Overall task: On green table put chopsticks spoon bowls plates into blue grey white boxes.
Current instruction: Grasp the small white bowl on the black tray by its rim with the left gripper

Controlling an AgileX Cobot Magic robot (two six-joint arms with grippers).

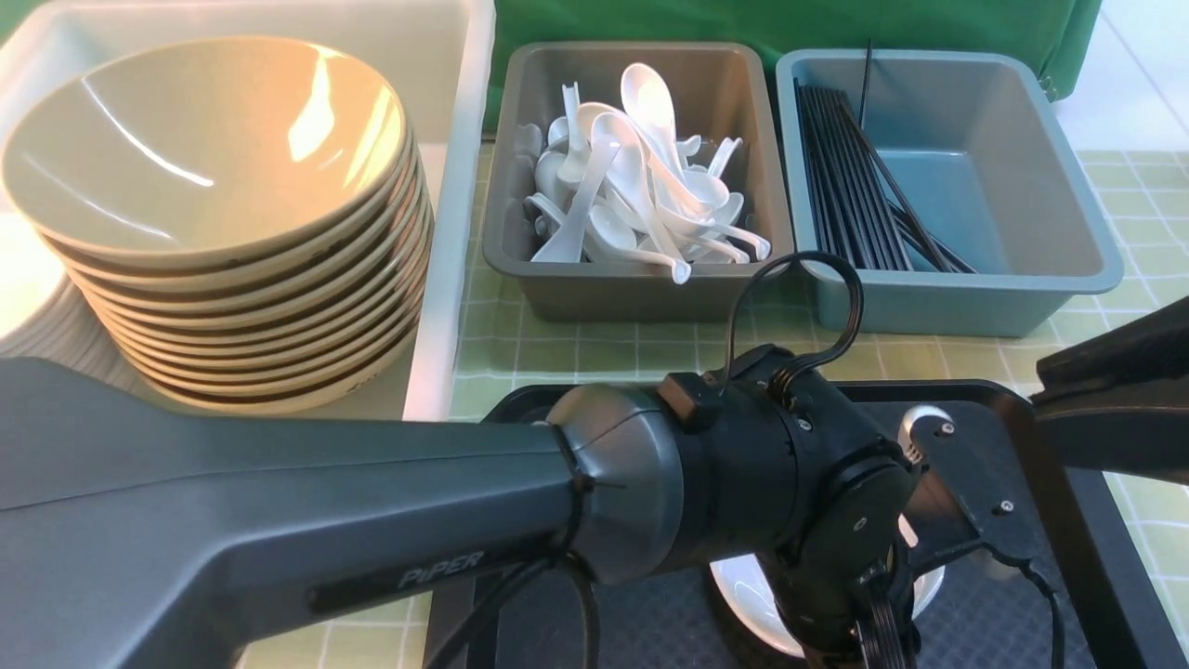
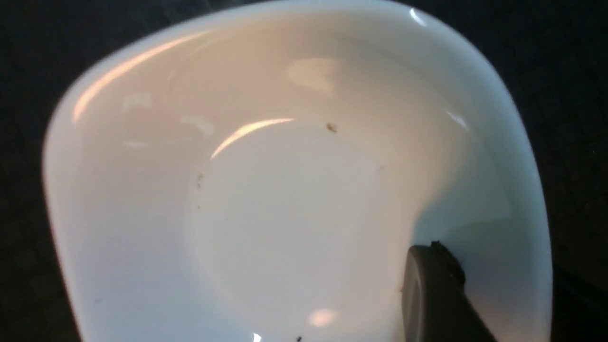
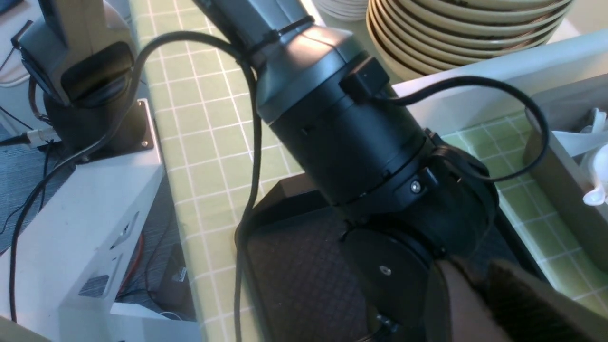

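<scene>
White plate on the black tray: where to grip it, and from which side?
Pinch the plate by its rim from above, one jaw inside the wall, one outside. It lies flat, open side up, on the black tray; its shallow upturned wall is the only thin edge to grip.

Only readable mark: "PiPER" (image 1: pixel 442 569), pale lettering on dark strip low on side of grey forearm (image 1: pixel 279 502) of left arm, up-arm from wrist, well behind left end effector (image 1: pixel 868 613). Right wrist view: small printed label (image 3: pixel 98 285) on side of white housing (image 3: pixel 71 228), well apart from left end effector; possibly lines of text, too blurred to read.
</scene>
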